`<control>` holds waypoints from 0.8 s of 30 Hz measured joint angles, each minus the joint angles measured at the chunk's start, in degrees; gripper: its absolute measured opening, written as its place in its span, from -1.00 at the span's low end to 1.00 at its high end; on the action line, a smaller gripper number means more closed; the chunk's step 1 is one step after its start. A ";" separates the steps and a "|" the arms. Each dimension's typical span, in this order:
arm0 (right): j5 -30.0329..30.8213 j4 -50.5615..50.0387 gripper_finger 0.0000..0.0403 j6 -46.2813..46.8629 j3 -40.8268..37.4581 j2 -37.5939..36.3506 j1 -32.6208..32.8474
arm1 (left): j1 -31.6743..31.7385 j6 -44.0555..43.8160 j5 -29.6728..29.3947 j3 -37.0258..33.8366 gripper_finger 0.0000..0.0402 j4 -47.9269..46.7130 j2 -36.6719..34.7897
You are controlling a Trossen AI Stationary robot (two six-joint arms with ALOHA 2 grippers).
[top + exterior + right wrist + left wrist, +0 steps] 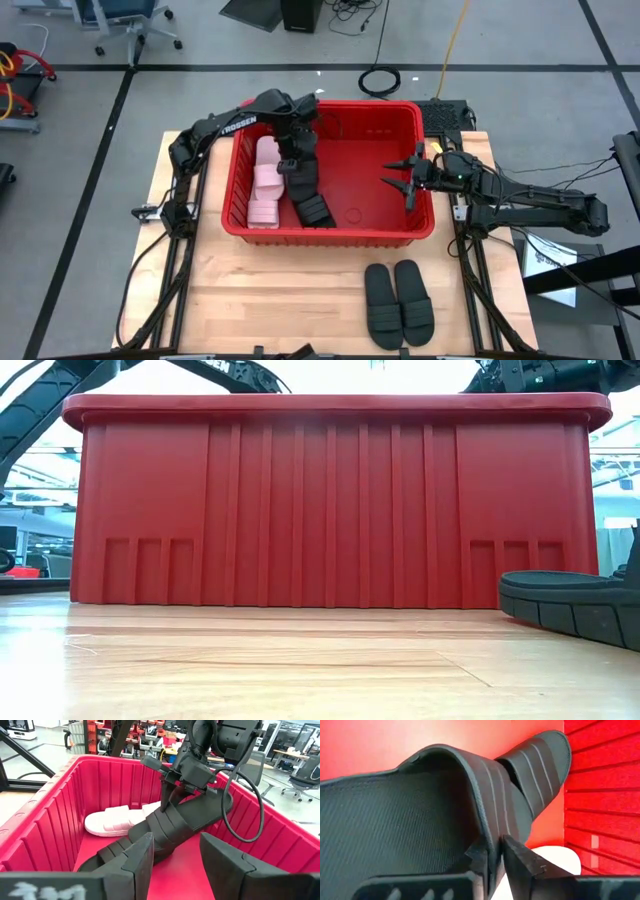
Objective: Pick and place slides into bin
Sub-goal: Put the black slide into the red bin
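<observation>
A pale wooden table (290,300) with a planked grain is seen carrying a large red plastic bin (330,236), rectangular, with a thick rolled rim and sloping walls ribbed by vertical flutes. In the low view the bin's (330,500) near wall fills most of the picture, and the ridged sole edge of a black slide (580,605) lies on the table just beside its corner.

Inside the bin, two pale pink slides (264,185), smooth and rounded, are laid along the left wall. Next to them two black slides (305,190) are stacked at a slant; their wide straps are grooved with parallel ridges and their footbeds are finely textured. One more pair of black slides (399,302) is left side by side on the table in front of the bin.

The left gripper (292,150) is lowered into the bin over the black slides. In the left wrist view its fingers (520,862) are seen nearly closed on the thin edge of a black slide's strap (485,785), which is pinched between them.

The right gripper (408,172) is held at the bin's right wall, its blocky fingers (227,860) spread apart with nothing between them.
</observation>
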 joint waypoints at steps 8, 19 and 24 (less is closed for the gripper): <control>-0.01 0.02 -0.25 0.16 0.00 0.00 0.00 | -2.21 -0.75 -0.85 0.00 -0.38 -1.86 -0.02; -3.65 0.02 -0.25 1.07 0.00 0.00 0.04 | -2.61 -2.39 -9.70 -0.01 0.03 0.20 -0.04; -4.31 0.02 -0.25 1.07 0.00 0.02 0.04 | -2.87 -2.38 -11.58 -0.01 0.15 3.29 -0.11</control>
